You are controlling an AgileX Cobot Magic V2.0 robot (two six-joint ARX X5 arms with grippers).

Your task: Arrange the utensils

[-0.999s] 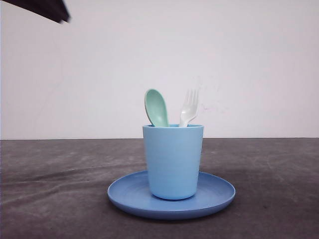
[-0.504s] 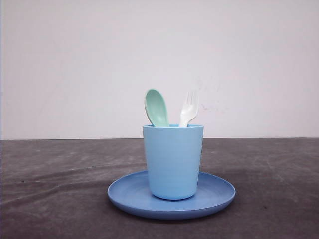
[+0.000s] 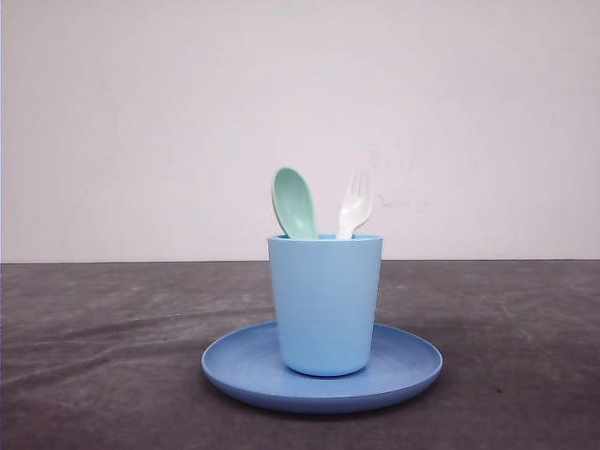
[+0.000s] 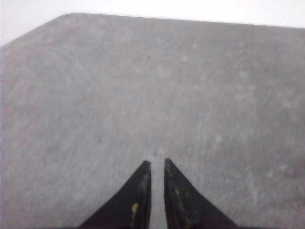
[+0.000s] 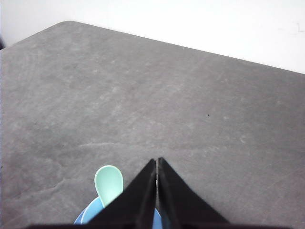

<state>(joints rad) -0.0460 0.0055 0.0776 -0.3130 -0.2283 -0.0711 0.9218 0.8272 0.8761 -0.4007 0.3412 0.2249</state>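
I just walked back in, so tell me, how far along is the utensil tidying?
It looks done: the spoon and fork both stand in the cup, which sits on the plate. Nothing is in hand; the left end effector and right end effector are both shut and empty. Nothing appears left to do.
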